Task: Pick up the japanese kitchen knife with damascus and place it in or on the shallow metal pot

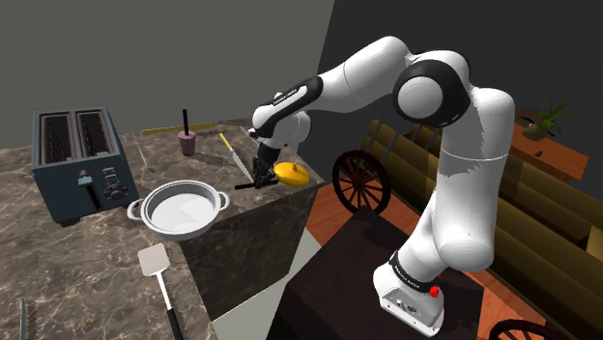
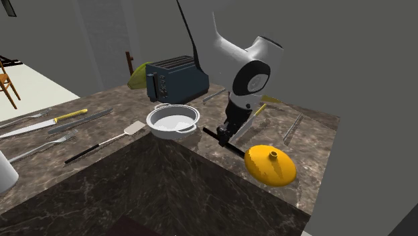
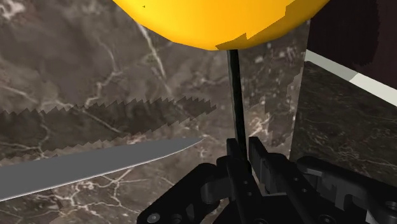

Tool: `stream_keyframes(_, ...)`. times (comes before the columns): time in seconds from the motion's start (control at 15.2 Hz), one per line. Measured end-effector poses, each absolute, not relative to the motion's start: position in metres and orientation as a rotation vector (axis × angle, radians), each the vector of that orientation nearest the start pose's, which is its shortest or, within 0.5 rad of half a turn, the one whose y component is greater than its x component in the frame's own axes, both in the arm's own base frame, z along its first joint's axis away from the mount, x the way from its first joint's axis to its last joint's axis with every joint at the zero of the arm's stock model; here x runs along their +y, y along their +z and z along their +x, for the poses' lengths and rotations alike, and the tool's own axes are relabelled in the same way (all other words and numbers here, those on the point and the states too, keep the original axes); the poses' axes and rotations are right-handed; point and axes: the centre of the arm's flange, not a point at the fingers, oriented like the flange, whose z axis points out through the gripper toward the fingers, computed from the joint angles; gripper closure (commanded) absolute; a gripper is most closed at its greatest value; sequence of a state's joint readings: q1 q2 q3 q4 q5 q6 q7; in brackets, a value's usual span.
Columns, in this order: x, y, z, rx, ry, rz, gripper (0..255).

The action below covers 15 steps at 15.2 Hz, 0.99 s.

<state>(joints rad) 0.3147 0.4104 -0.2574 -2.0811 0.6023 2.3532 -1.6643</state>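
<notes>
Tool (image 3: pixel 245 147) is pinched narrow, apparently clasping the thin dark knife (image 3: pixel 235 95), though edge-on that is hard to confirm. Its long axis runs from the orange lid (image 1: pixel 290 174) through the tool toward the pot (image 1: pixel 184 230), which sits opposite the lid.

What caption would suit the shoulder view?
Black gripper shut on a knife at the counter's edge, beside a yellow lid.

Both exterior views look down over the pot (image 1: pixel 184 230).
</notes>
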Motion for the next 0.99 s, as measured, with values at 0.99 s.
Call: stream_keyframes(0.99,0.042,0.300,0.574,-1.709,-0.207,-2.288,255)
